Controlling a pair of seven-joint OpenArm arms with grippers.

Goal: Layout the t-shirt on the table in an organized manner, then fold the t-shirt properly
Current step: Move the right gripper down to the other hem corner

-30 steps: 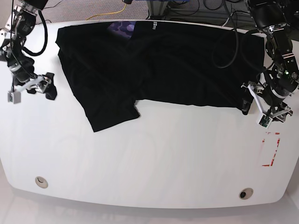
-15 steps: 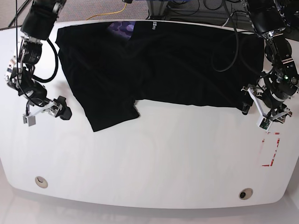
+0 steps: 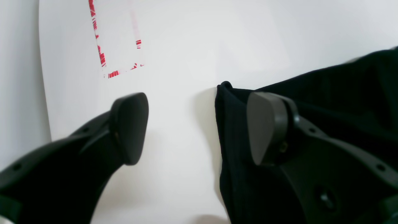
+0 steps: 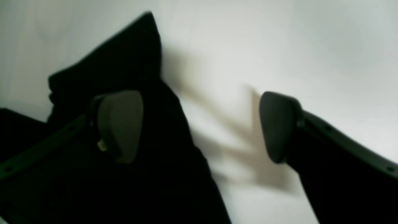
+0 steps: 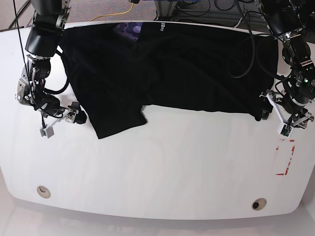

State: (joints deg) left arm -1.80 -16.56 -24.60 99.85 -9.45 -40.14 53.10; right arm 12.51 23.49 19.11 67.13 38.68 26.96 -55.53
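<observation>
The black t-shirt (image 5: 187, 64) lies spread across the far half of the white table (image 5: 172, 167), with one flap reaching toward the front left. My left gripper (image 5: 274, 120) is open at the shirt's right front corner. In the left wrist view, one finger (image 3: 264, 127) of the left gripper (image 3: 197, 124) is over the t-shirt (image 3: 326, 93) and the other over bare table (image 3: 186, 46). My right gripper (image 5: 62, 124) is open at the flap's left edge. In the right wrist view, the right gripper (image 4: 199, 124) has one finger (image 4: 119, 124) over the t-shirt (image 4: 124, 62). Neither gripper holds anything.
A red tape rectangle (image 5: 285, 157) is marked just in front of the left gripper, and it also shows in the left wrist view as red tape (image 3: 101, 46). Two grommet holes (image 5: 43, 191) (image 5: 258, 203) sit near the front edge. Cables (image 5: 216, 10) lie behind the table.
My right arm has moved a short way inward and down to the shirt's flap. The left gripper has shifted slightly at the shirt's right corner. Both have stayed open.
</observation>
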